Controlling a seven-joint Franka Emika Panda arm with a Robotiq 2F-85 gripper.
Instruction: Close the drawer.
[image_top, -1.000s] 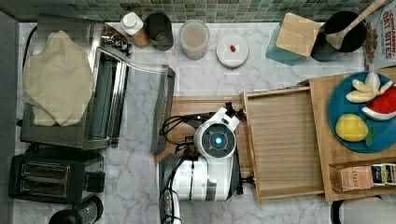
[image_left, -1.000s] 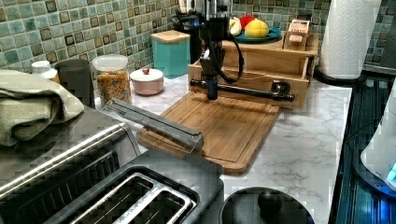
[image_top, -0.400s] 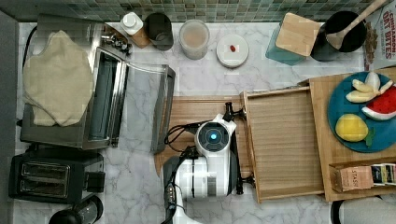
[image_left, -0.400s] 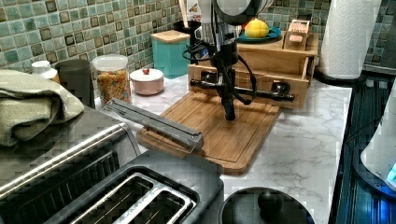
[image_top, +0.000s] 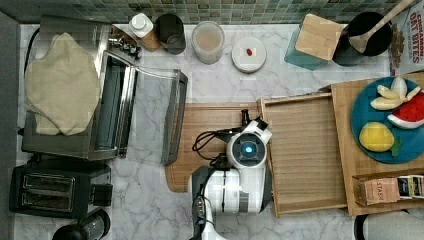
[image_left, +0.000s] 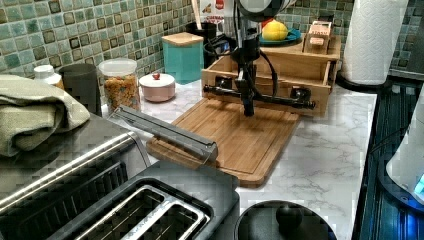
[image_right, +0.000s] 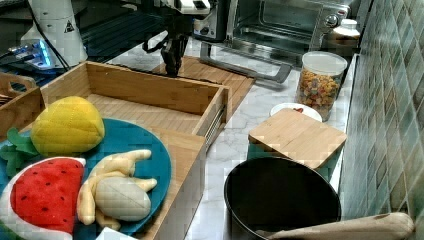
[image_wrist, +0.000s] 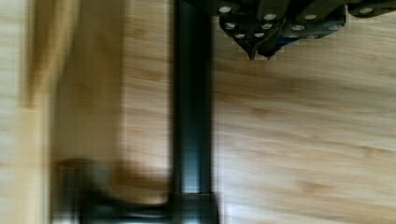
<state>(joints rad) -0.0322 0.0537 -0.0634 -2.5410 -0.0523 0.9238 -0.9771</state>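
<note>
The drawer (image_top: 305, 155) is a shallow bamboo tray pulled out from the wooden stand toward the top view's left. A black bar handle (image_left: 280, 100) runs across its front. My gripper (image_left: 248, 111) points straight down just in front of that handle, over the cutting board (image_left: 240, 140), its tips close above the wood. The wrist view shows the fingertips (image_wrist: 258, 52) pressed together with nothing between them, beside the handle (image_wrist: 191, 116). In the right view my gripper (image_right: 172, 65) hangs behind the drawer's front wall (image_right: 150, 95). From above, my wrist (image_top: 247, 149) covers the fingers.
The stand top (image_top: 345, 130) carries a blue plate (image_top: 385, 145) of toy fruit. A toaster oven's open glass door (image_top: 172, 120) lies beside the cutting board. A teal canister (image_top: 312, 45), cereal jar (image_left: 120, 87) and small lidded bowl (image_left: 157, 86) line the tiled wall.
My gripper slid along the drawer front toward the left view's right and dropped lower, then edged closer to the handle. The drawer itself has not moved.
</note>
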